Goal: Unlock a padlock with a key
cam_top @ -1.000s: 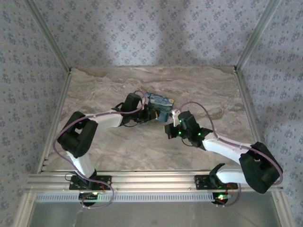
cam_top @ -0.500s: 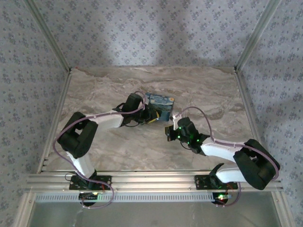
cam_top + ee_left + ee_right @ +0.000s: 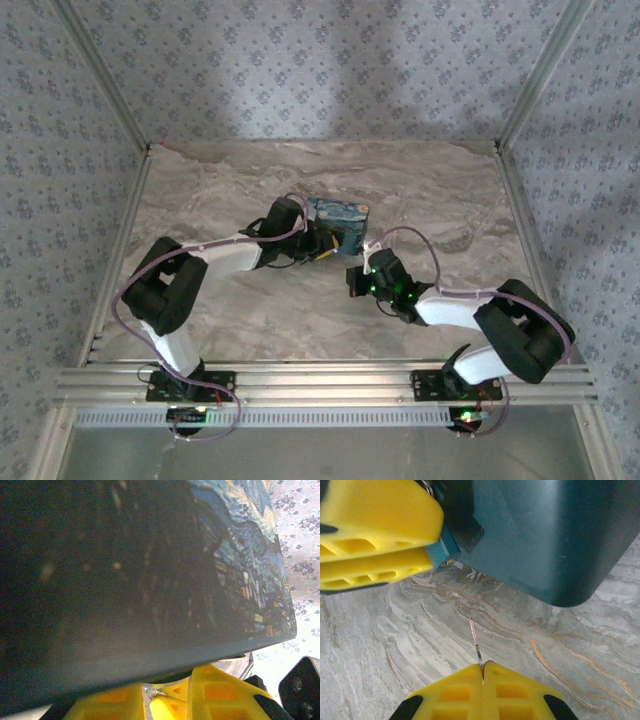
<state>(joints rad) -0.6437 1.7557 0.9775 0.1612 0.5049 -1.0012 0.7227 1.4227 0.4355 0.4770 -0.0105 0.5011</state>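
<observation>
Since a second ago the right arm [image 3: 450, 305] has folded in nearer the blue night-sky-print box [image 3: 338, 220]. Left wrist: left gripper [image 3: 165, 702] clamped on the tiny blue metal padlock [image 3: 150, 692] beside that box. Right wrist: right gripper [image 3: 483, 667] pinched tight on the thin silver key [image 3: 476, 642], short of the box; tilted, it could skid off the padlock.

surface: marble-look table [image 3: 250, 320]; on it: blue box [image 3: 340, 215], far centre; contact unclear

Robot lab test cell: aluminium frame [image 3: 320, 380], patterned fabric walls [image 3: 320, 60], marble-print tabletop [image 3: 250, 180]
</observation>
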